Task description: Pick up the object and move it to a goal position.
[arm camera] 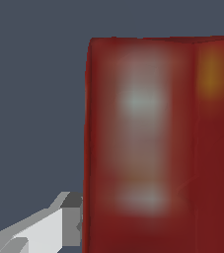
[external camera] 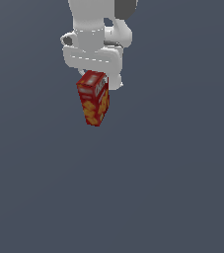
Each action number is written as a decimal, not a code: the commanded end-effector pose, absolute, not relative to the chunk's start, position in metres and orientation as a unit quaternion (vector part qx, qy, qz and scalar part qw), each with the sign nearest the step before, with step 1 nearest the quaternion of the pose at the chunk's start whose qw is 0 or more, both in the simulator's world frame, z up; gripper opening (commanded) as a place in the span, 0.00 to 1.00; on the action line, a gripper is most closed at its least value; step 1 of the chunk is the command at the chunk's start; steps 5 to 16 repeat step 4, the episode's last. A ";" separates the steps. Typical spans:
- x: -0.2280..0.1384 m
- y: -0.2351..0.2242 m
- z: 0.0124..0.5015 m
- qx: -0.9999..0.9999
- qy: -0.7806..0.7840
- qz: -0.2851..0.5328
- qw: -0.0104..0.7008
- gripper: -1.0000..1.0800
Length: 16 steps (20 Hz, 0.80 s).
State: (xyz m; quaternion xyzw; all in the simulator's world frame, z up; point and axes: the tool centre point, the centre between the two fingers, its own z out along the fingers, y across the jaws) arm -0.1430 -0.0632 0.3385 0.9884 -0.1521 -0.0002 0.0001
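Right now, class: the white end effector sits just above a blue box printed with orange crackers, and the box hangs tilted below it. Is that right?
One detail is wrong: the box is red, not blue, as the exterior view shows. The rest stands: the white end effector sits just above it, and the box hangs tilted below.

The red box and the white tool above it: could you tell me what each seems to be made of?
Red box: looks like printed cardboard, matte, with flat faces, crisp edges and orange cracker print. Tool: smooth white shell, plastic or painted metal; this render leaves that open.
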 end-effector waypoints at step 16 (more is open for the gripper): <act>-0.148 -0.062 0.346 0.988 -0.152 0.000 0.000 0.00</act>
